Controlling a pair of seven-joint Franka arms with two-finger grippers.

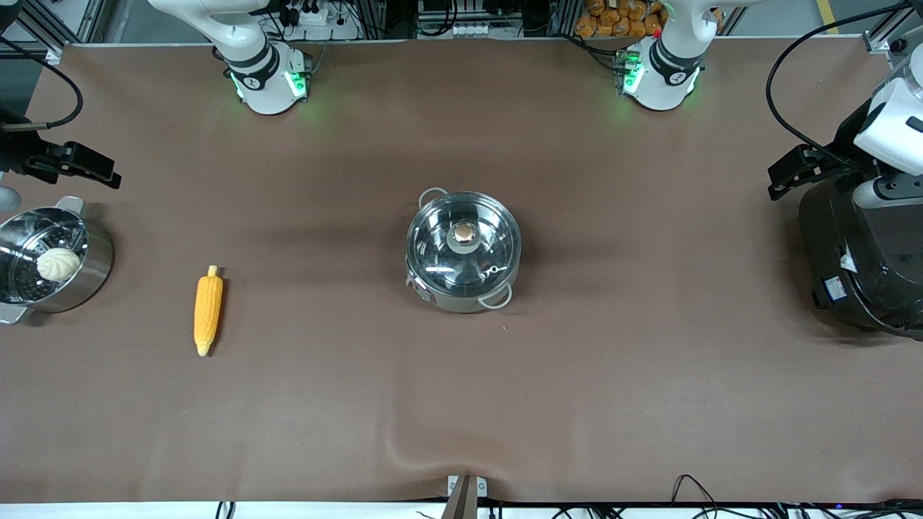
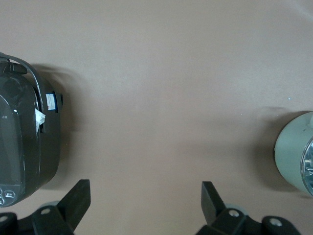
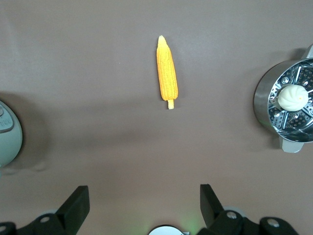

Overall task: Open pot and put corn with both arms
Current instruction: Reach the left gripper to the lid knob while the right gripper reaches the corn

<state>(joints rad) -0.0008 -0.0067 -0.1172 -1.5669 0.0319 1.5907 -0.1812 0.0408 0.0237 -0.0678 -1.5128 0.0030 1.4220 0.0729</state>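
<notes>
The steel pot [image 1: 463,249] stands mid-table with its glass lid [image 1: 433,249] on, copper knob [image 1: 464,233] up. Its wall also shows in the left wrist view [image 2: 292,154] and in the right wrist view [image 3: 7,132]. The corn [image 1: 208,310] lies flat on the cloth toward the right arm's end, clear of the pot; it also shows in the right wrist view [image 3: 167,71]. My right gripper [image 1: 86,167] hangs open and empty in the air above bare table, as its own view [image 3: 144,196] shows. My left gripper [image 1: 789,173] hangs open and empty by the black cooker, seen too in its own view [image 2: 145,193].
A steel steamer pot [image 1: 86,277] with a white bun [image 1: 58,264] stands at the right arm's end, beside the corn. A big black cooker [image 1: 858,267] stands at the left arm's end. Brown cloth covers the table.
</notes>
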